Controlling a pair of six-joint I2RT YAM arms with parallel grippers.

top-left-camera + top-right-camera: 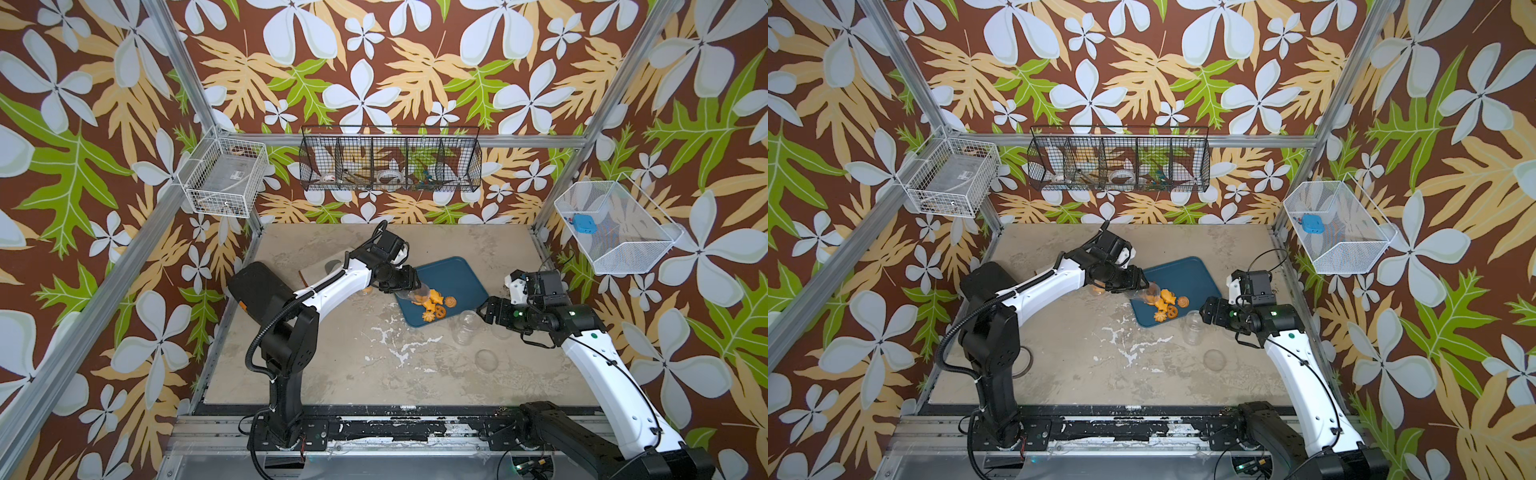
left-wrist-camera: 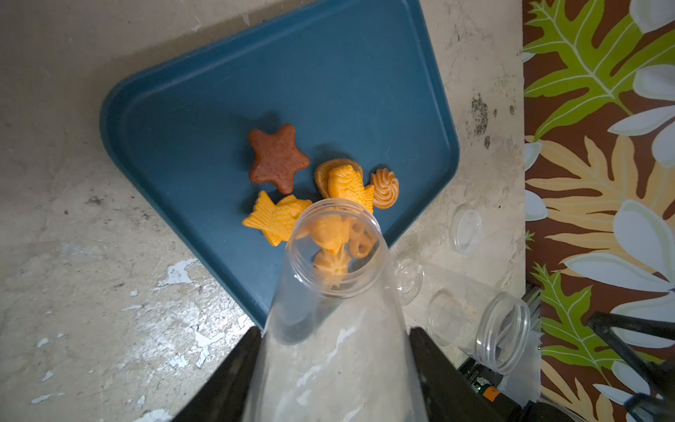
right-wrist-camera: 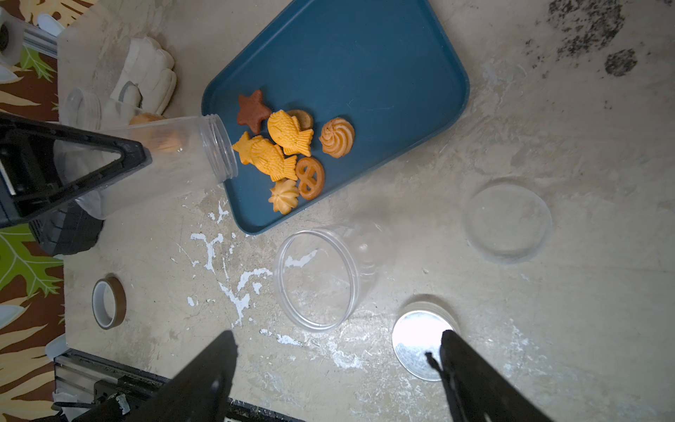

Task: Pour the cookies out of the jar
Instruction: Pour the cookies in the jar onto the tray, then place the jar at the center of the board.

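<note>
Right gripper (image 3: 336,338) hangs wide open and empty by a bare tub (image 3: 317,277). Beyond it, the left gripper (image 2: 334,334) clamps the jar (image 3: 182,153), tipped over the tray (image 3: 365,54). The cookies (image 3: 281,146) lie heaped toward its near corner.

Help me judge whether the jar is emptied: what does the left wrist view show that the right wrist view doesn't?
Left wrist only: the look down the tilted jar through its open mouth. Right wrist only: the jar's side, a tape roll and a metal lid. Both: the left tool gripping the jar, and the cookies lying on the blue tray, brown star included.
</note>
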